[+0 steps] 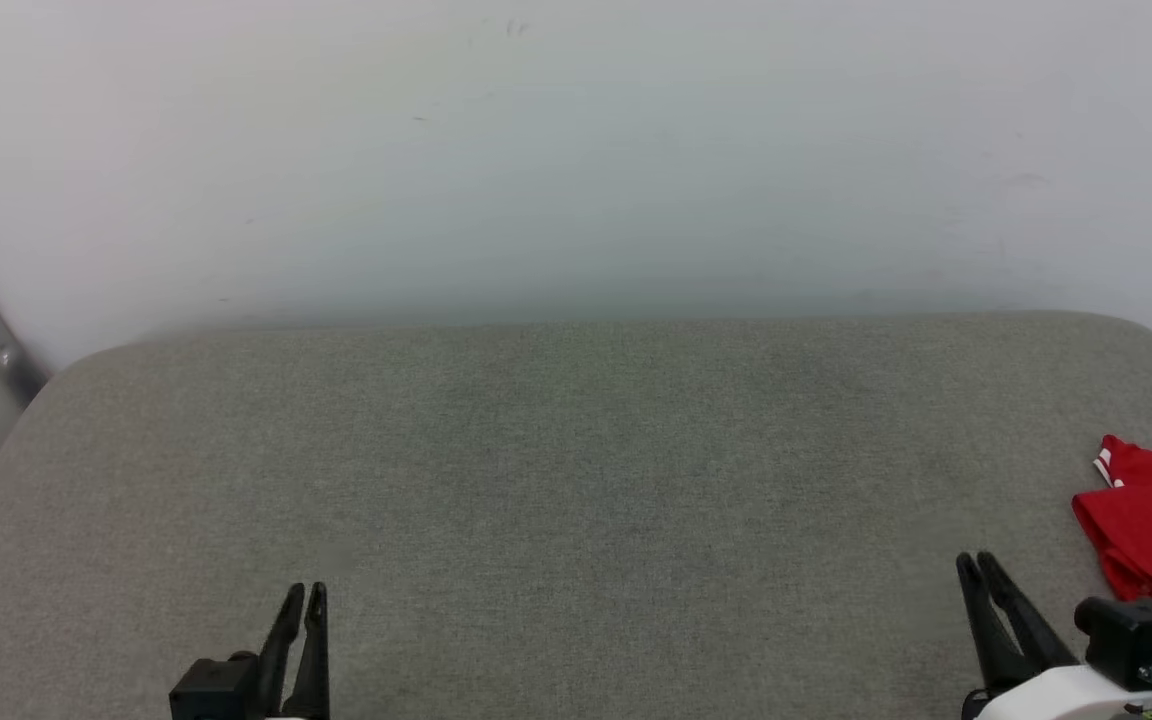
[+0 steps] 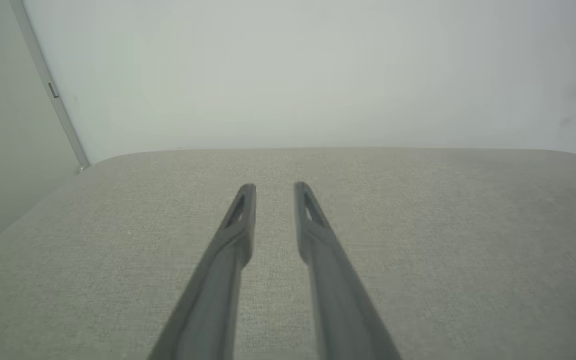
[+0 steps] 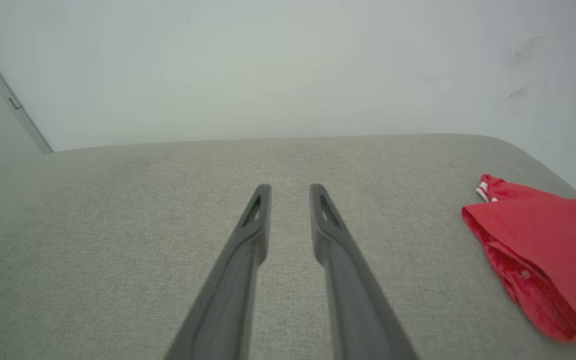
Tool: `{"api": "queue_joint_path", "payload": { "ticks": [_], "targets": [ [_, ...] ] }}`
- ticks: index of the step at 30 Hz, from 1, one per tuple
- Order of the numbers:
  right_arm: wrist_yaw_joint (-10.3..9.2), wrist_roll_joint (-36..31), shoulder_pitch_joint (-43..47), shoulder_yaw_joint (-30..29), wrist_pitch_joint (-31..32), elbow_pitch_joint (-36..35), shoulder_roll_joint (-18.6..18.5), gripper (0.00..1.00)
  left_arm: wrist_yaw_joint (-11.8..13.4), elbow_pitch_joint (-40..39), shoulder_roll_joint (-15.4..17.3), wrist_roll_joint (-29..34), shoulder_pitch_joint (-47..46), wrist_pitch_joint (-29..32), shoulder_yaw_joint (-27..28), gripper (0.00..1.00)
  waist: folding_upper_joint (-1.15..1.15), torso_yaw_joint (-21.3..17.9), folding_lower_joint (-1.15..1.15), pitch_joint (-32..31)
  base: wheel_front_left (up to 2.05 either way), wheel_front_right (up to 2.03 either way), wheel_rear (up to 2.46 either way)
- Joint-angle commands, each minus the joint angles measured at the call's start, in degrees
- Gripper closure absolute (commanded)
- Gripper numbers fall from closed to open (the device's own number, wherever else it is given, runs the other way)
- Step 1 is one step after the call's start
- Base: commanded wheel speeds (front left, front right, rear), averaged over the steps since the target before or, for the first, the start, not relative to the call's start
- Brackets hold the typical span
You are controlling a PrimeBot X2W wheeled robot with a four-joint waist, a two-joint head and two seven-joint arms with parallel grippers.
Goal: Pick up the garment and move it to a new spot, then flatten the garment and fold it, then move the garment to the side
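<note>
Both the left gripper and the right gripper hover with fingers narrowly parted, holding nothing. The red garment lies just right of the right gripper, untouched, on the grey cushion. It looks doubled over, smooth on top, with striped trim showing. It may already be folded and set aside, though I cannot tell.
</note>
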Motion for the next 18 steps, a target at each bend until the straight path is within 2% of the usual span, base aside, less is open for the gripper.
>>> {"api": "queue_joint_path", "payload": {
  "ticks": [1,18],
  "targets": [
    [0.0,1.28,-0.57,-0.34,0.28,0.15,0.05,1.0,-0.32,-0.33,-0.13,-1.22,-0.29,0.26,0.49,1.0,0.0,0.0,0.0,0.08,0.0,0.0,0.0],
    [0.0,19.23,-3.34,-1.5,1.87,2.38,0.71,1.0,-4.89,1.61,-3.34,-16.68,-2.99,4.69,5.59,1.0,0.0,0.03,0.0,1.06,0.0,0.0,0.0]
  ]
}}
